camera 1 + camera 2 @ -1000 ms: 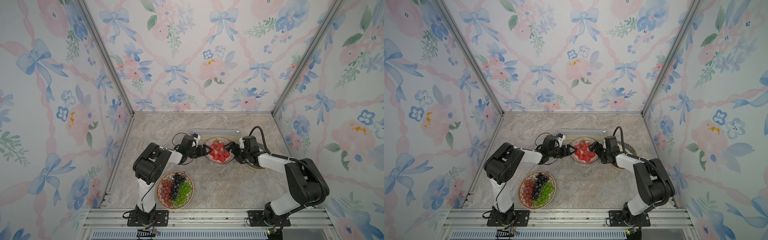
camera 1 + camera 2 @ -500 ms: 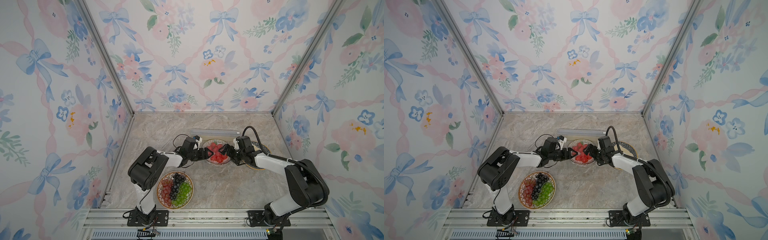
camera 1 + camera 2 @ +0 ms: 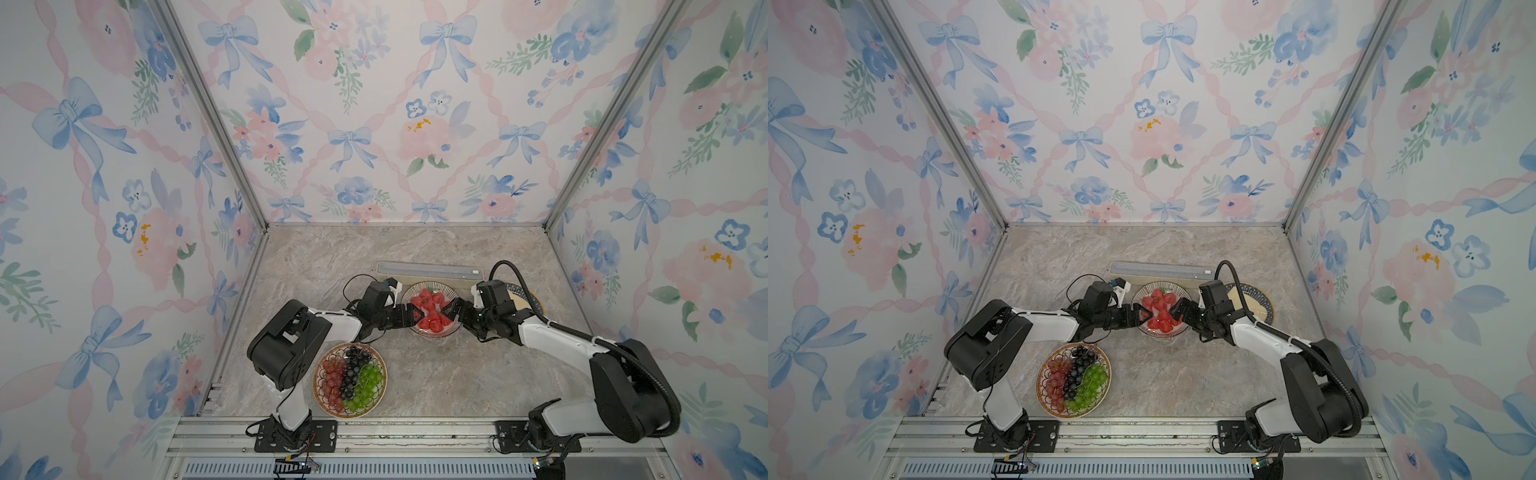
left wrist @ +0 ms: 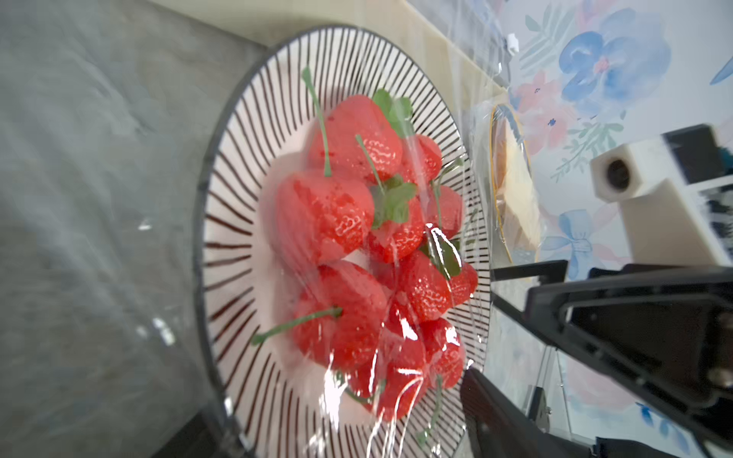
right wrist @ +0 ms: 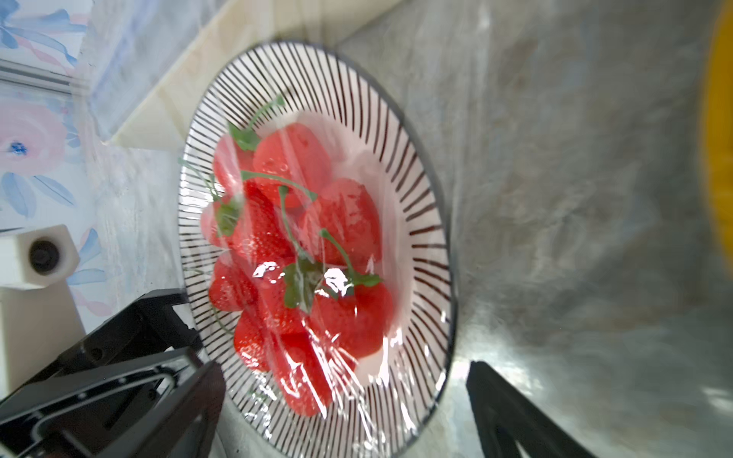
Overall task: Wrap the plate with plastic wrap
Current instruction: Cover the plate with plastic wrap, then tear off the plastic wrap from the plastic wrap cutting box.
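The left end effector [image 3: 410, 316] and the right end effector [image 3: 452, 312] both had their jaws spread apart, flanking the striped plate [image 3: 432, 284] on its left and right rims. Crinkled plastic wrap [image 4: 396, 357] lay over its strawberries [image 3: 430, 309], near the long box [image 3: 430, 270] on the bench [image 3: 457, 374].

White arm links [image 3: 557, 338], black joints [image 3: 286, 345], corrugated black cable [image 3: 665, 388], black base plates [image 3: 295, 436].
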Action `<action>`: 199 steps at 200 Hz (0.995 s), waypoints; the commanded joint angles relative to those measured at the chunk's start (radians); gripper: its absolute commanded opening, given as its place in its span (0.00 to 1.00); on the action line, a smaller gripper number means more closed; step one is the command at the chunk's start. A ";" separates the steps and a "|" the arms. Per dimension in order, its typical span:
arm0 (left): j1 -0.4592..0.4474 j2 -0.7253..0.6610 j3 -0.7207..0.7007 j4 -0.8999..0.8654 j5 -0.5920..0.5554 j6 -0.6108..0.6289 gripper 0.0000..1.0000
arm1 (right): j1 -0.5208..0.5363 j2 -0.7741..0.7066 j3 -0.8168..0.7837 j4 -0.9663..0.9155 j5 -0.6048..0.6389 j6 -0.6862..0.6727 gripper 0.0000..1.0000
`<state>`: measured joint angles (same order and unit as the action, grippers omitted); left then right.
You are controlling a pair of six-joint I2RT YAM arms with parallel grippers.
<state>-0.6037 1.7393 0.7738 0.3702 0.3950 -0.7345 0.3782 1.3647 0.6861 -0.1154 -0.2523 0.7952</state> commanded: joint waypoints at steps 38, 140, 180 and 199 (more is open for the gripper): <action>-0.023 -0.160 0.186 -0.268 -0.283 0.330 0.82 | -0.294 -0.156 0.157 -0.259 -0.016 -0.317 0.93; -0.172 0.443 1.005 -0.375 -0.400 0.665 0.93 | -0.402 0.345 0.536 -0.216 -0.023 -0.493 0.64; -0.189 0.618 1.199 -0.378 -0.357 0.724 0.94 | -0.388 0.447 0.580 -0.212 -0.048 -0.477 0.62; -0.192 0.687 1.274 -0.378 -0.364 0.723 0.93 | -0.387 0.475 0.589 -0.204 -0.051 -0.470 0.62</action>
<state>-0.7879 2.3623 1.9594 0.0002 0.0303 -0.0589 -0.0174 1.8095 1.2362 -0.3145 -0.2852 0.3244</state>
